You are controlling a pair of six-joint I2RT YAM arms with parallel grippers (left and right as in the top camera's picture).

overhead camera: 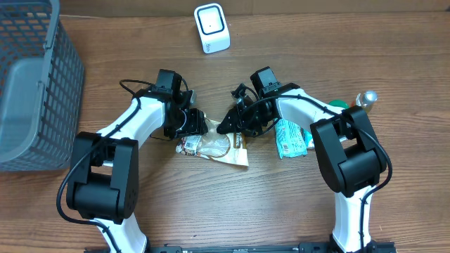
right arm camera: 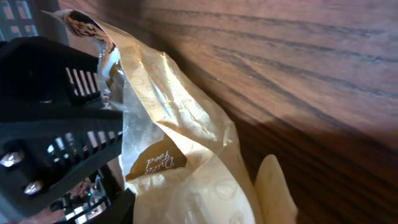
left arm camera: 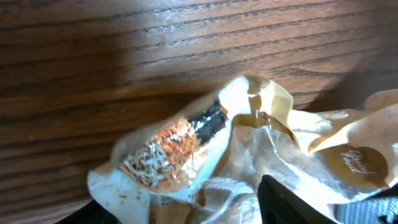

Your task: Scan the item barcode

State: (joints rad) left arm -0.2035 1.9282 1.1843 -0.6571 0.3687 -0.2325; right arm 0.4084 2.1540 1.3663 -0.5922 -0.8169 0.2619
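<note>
The item is a crinkled clear and tan snack bag (overhead camera: 211, 146) lying on the wooden table between both arms. My left gripper (overhead camera: 191, 125) is at the bag's left end. In the left wrist view the bag (left arm camera: 186, 143) lies across the gap of the left gripper (left arm camera: 180, 213), and how firmly it is held does not show. My right gripper (overhead camera: 230, 125) is at the bag's right end. In the right wrist view the bag (right arm camera: 186, 162) fills the right gripper (right arm camera: 193, 208), which is closing on it. The white scanner (overhead camera: 211, 28) stands at the far edge. No barcode can be made out.
A grey mesh basket (overhead camera: 28, 84) fills the left side. A teal packet (overhead camera: 290, 138) lies under the right arm, with a green item (overhead camera: 339, 104) and a silver-capped bottle (overhead camera: 367, 97) behind it. The left arm's black gripper body (right arm camera: 56, 124) crowds the right wrist view.
</note>
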